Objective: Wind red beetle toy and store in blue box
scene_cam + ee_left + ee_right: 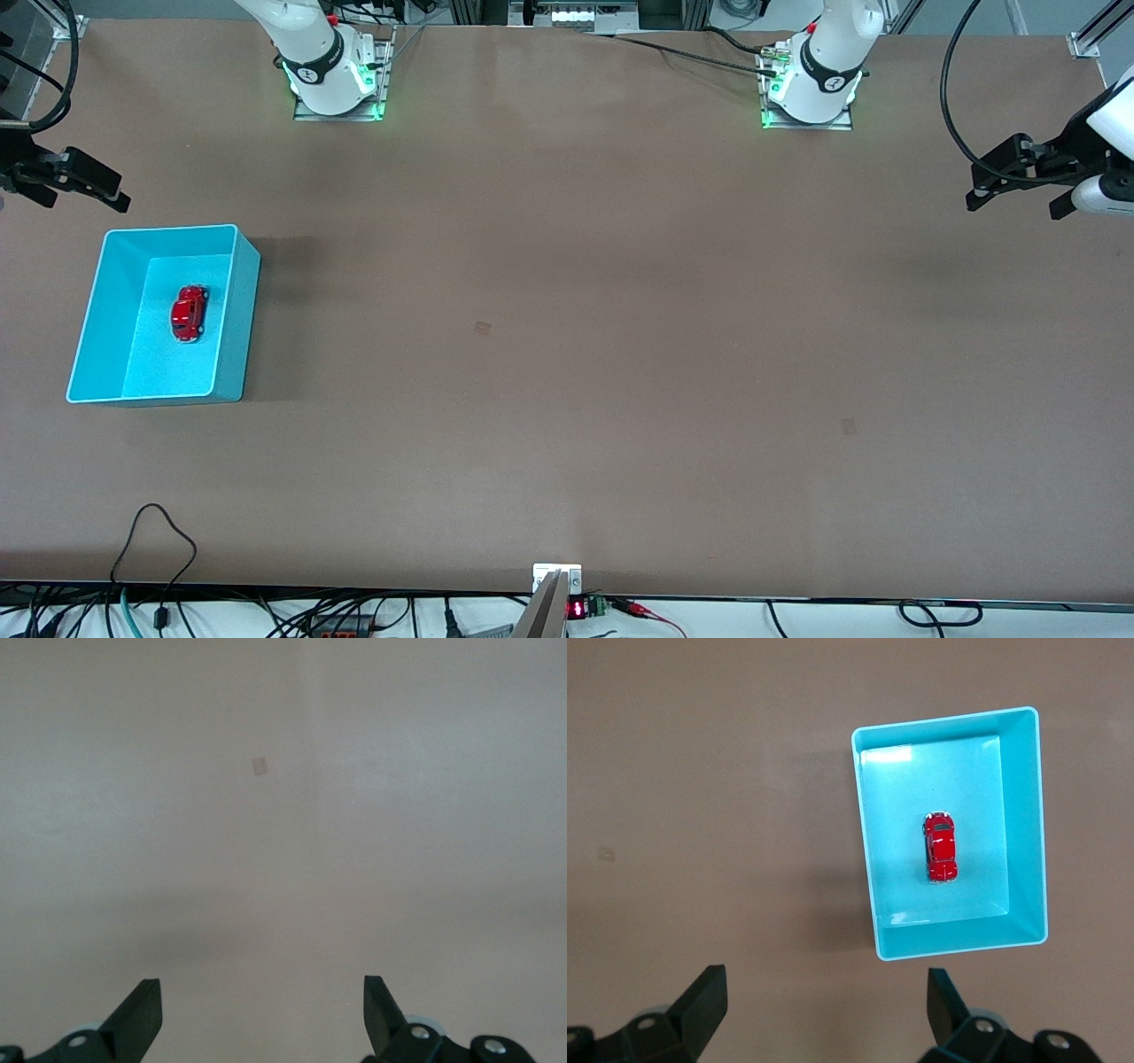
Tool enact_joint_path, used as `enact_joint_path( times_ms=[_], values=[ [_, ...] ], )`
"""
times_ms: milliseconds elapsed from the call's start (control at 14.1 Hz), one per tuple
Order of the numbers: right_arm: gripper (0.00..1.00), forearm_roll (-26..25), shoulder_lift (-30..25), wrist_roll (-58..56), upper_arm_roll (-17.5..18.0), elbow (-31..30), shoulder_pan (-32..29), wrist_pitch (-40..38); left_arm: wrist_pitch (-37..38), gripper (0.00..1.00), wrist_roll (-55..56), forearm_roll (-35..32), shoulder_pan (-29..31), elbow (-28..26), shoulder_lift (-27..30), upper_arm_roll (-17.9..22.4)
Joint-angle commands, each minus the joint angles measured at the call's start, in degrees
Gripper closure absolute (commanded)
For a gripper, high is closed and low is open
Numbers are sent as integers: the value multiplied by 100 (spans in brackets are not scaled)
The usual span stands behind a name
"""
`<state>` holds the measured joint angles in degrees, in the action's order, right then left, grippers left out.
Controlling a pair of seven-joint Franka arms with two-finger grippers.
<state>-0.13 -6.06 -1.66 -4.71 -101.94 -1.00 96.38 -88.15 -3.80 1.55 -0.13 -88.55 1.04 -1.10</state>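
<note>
The red beetle toy (189, 312) lies on the speckled floor of the blue box (237, 328), near its middle. The box stands toward the right arm's end of the table. In the right wrist view the toy (940, 847) shows inside the box (1023, 815). My right gripper (84, 202) is open and empty, raised over the table at that end, beside the box; its jaws (827, 1001) stand wide apart. My left gripper (1014, 208) is open and empty, raised over bare table at the left arm's end; its jaws (263, 1010) stand wide apart.
The two arm bases (337, 80) (811, 89) stand along the table's back edge. Cables (155, 549) and a small mount (556, 580) lie at the edge nearest the front camera. Small marks (482, 328) (849, 426) show on the brown tabletop.
</note>
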Motion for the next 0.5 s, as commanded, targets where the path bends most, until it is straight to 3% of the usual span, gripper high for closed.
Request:
enact_joint_path(
  times_ms=[0,425],
  values=[
    [0,-40,-97,-1,14,25,-23,-119,131,0,-121,-14,31,189,-78,-39],
    [0,-49,-106,7,31,25,-14,-304,131,0,-121,-14,40,180,-78,-30]
  ],
)
